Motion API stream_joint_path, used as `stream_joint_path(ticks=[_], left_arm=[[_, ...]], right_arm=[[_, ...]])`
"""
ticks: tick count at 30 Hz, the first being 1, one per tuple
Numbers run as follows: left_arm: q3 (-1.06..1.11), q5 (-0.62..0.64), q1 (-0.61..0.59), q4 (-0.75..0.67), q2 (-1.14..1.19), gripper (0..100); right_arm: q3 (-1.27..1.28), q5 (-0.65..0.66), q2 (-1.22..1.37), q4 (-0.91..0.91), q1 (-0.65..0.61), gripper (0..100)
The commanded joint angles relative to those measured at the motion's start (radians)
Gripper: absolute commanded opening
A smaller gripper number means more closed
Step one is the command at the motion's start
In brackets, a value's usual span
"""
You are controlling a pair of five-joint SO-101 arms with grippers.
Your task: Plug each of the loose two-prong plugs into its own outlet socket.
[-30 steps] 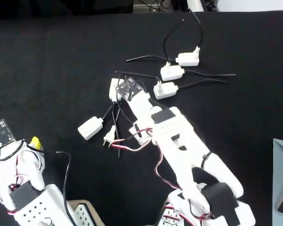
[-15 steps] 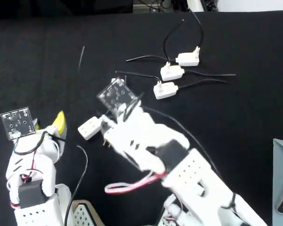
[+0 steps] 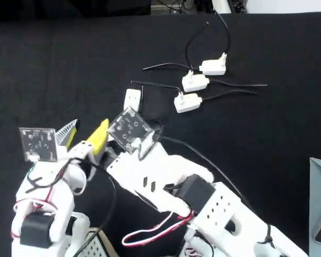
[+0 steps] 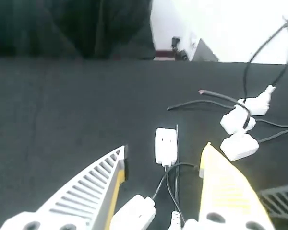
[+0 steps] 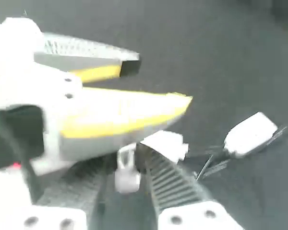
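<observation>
The worktop (image 3: 43, 64) is black. The left fingers (image 4: 225, 191), one yellow and one white with ribs, are spread wide. They sit about halfway down the high view, left of center. Just to the right of them in that view, the right arm (image 3: 166, 176) comes in from the bottom right. The right fingers (image 5: 170, 184) are close together and hold a small white plug (image 5: 126, 176) between them. It looks blurry. A near socket (image 5: 165, 143), also white, lies on the worktop just past the plug, right beside the yellow finger. A far socket (image 3: 132, 100) lies a little above the middle of the high view, left of center. Its two slots show, and a thin black cord (image 3: 152, 84) runs by it. Up and to the right of the middle, three more sockets (image 3: 195, 82) lie close together in a small row. Each one looks to have a plug pushed into it. Black wires (image 3: 241, 84) run out from them across the worktop.
</observation>
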Motion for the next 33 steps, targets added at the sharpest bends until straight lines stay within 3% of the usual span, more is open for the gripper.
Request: stream_joint_path(ticks=[1, 9, 18, 22, 33], left_arm=[[-0.068, -0.049, 0.022, 0.034, 0.002, 26], [-0.077, -0.058, -0.016, 0.04, 0.0, 26], [-0.041, -0.051, -0.541, 0.051, 0.002, 25], [0.045, -0.051, -0.691, 0.043, 0.002, 25], [0.242, -0.051, -0.736, -0.003, 0.002, 25]], right_arm=[[-0.002, -0.002, -0.008, -0.02, -0.011, 1.1], [0.015, -0.002, -0.008, -0.017, -0.003, 1.1], [0.007, -0.009, 0.131, -0.109, 0.034, 1.1], [-0.016, -0.011, 0.32, -0.221, 0.029, 1.1], [-0.24, -0.081, 0.705, -0.321, 0.032, 1.1]])
